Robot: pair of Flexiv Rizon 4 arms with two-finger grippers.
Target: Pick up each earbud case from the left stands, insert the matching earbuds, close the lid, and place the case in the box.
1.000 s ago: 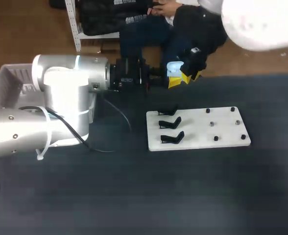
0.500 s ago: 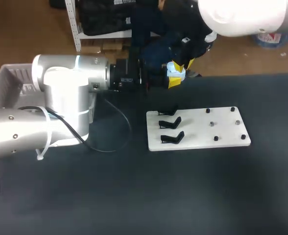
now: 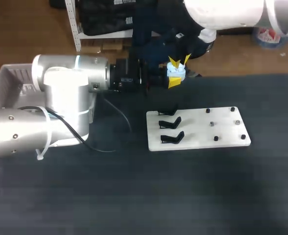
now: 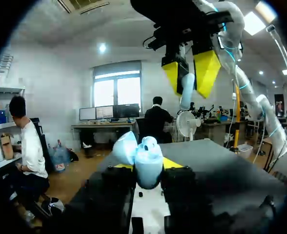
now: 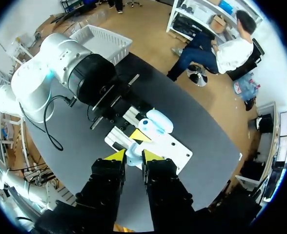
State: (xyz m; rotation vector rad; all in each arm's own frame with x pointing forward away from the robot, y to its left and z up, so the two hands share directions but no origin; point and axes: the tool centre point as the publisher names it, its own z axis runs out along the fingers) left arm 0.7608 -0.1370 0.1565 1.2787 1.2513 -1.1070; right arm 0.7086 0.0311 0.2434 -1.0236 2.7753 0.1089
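Past board's [image 3: 222, 132] 11 o'clock: your left gripper [image 4: 148, 170] clamps open case [image 4: 141, 153]; right gripper [image 5: 130, 156] pinches earbud [image 4: 186, 90]. Likely light, slippery: grip sides.

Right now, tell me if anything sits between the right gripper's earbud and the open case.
Nothing visible does. The earbud in the right gripper hangs above the open case held by the left gripper, with only air between.

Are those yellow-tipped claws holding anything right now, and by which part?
The left gripper clamps the open blue earbud case by its base, lid free. The right gripper pinches a pale blue earbud between its tips.
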